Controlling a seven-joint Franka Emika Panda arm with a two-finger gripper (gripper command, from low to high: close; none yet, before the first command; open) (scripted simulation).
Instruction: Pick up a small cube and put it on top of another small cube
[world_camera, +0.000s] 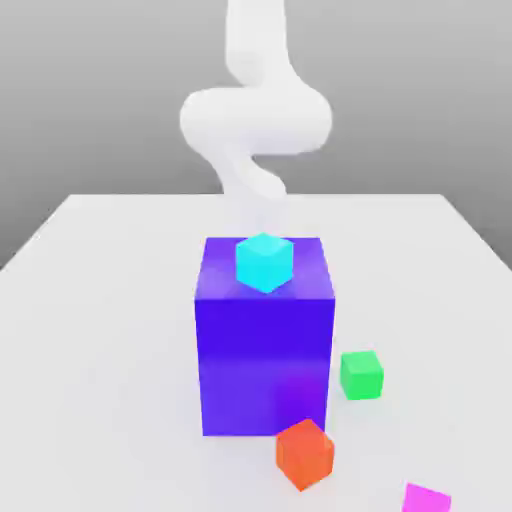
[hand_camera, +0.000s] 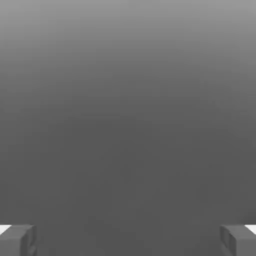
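Note:
The small magenta-pink cube (world_camera: 427, 498) lies on the white table at the front edge, toward the exterior view's right, partly cut off by the frame. The small green cube (world_camera: 361, 375) rests on the table just right of the big block, apart from the magenta one. My white arm (world_camera: 255, 120) rises at the back, behind the block and far from both cubes. In the hand view my gripper (hand_camera: 128, 240) is open, its grey fingertips (hand_camera: 17, 239) wide apart with nothing between them and plain grey background ahead.
A big blue-purple block (world_camera: 265, 370) stands mid-table with a cyan cube (world_camera: 264, 262) on its top. An orange-red cube (world_camera: 305, 453) sits at the block's front right corner, to the left of both the green and magenta cubes. The white table (world_camera: 90, 330) stretches out on both sides.

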